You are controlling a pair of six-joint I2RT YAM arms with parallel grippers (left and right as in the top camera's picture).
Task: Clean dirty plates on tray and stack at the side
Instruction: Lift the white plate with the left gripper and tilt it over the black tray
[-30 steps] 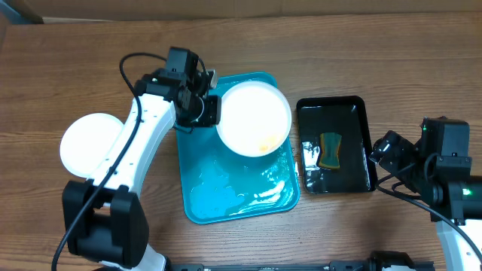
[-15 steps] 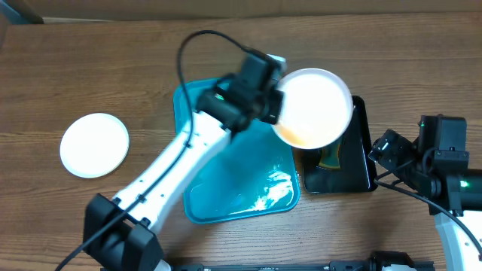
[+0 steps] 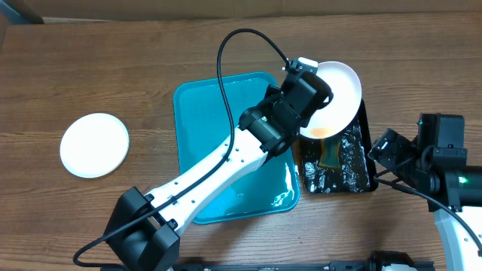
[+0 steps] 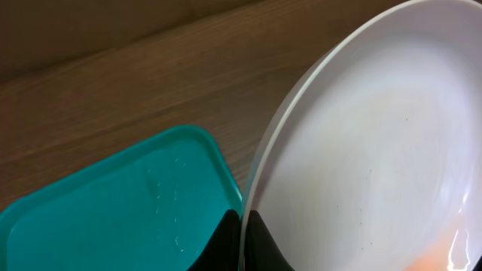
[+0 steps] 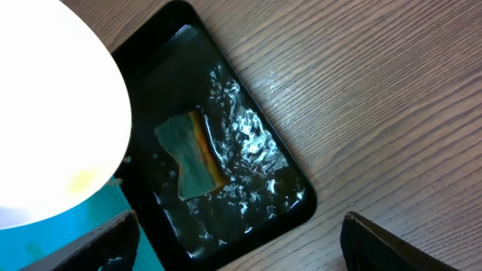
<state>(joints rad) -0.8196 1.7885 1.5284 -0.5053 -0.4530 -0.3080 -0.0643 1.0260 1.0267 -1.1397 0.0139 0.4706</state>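
Observation:
My left gripper (image 3: 305, 94) is shut on the rim of a white plate (image 3: 337, 99) with an orange smear, holding it tilted over the back of the black tray (image 3: 354, 181). In the left wrist view the fingertips (image 4: 241, 226) pinch the plate's edge (image 4: 376, 150). The turquoise tray (image 3: 211, 105) lies wet below the arm and holds no plate. Another white plate (image 3: 94, 144) lies on the table at the left. The pale yellow-green plate is out of view. My right gripper (image 3: 392, 150) is open beside the black tray; its wrist view shows the plate (image 5: 53, 113).
The black tray (image 5: 248, 143) holds water and a green-and-yellow sponge (image 5: 192, 154), which also shows in the overhead view (image 3: 330, 154). Bare wooden table lies to the right of it and around the left plate.
My left arm has carried the white plate further right and back, from over the turquoise tray's right edge to over the black tray. The right arm has stayed put.

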